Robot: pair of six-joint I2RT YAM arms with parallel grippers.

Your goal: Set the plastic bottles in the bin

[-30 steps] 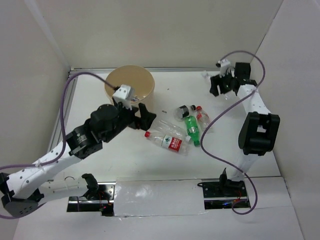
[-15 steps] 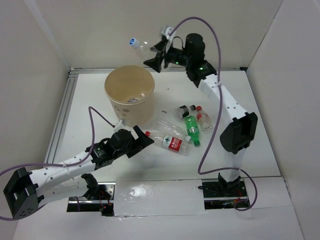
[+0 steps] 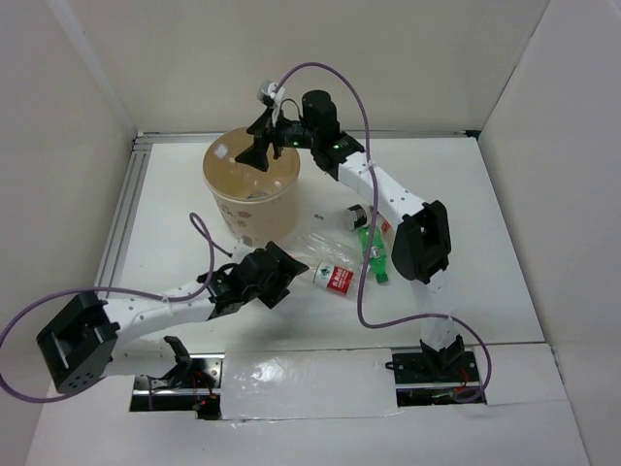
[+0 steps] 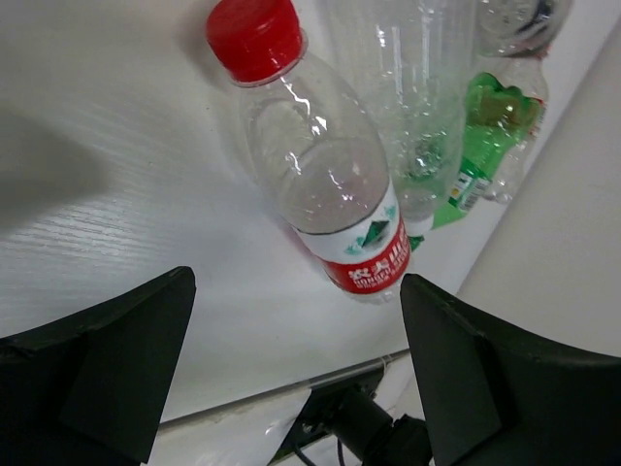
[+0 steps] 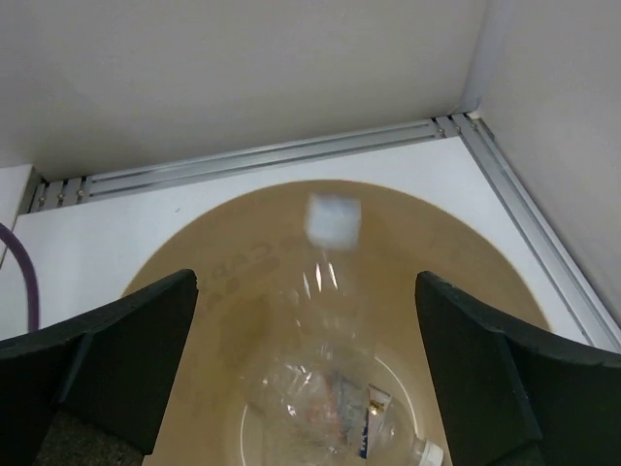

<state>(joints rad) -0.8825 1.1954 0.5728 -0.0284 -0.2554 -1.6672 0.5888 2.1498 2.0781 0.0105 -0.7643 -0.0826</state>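
My right gripper (image 3: 255,143) hangs open over the tan bin (image 3: 281,199). In the right wrist view a clear white-capped bottle (image 5: 332,291) is blurred, free between the open fingers of the right gripper (image 5: 306,286) and dropping into the bin (image 5: 475,282). Another bottle (image 5: 398,437) lies on the bin's floor. My left gripper (image 3: 294,275) is open, low over the table, at the cap end of a red-capped, red-labelled bottle (image 3: 336,281). In the left wrist view that bottle (image 4: 325,175) lies just ahead of the left gripper (image 4: 296,289), not between the fingers.
Beyond the red-capped bottle lie a crushed clear bottle (image 4: 417,107), a green bottle (image 3: 374,254) and a dark-labelled bottle (image 3: 356,216), close together right of the bin. White walls enclose the table, with an aluminium rail (image 5: 291,155) along the back.
The right arm swung left from the back wall to above the bin and opened, releasing the clear bottle. The left arm dropped from beside the bin toward the red-capped bottle.
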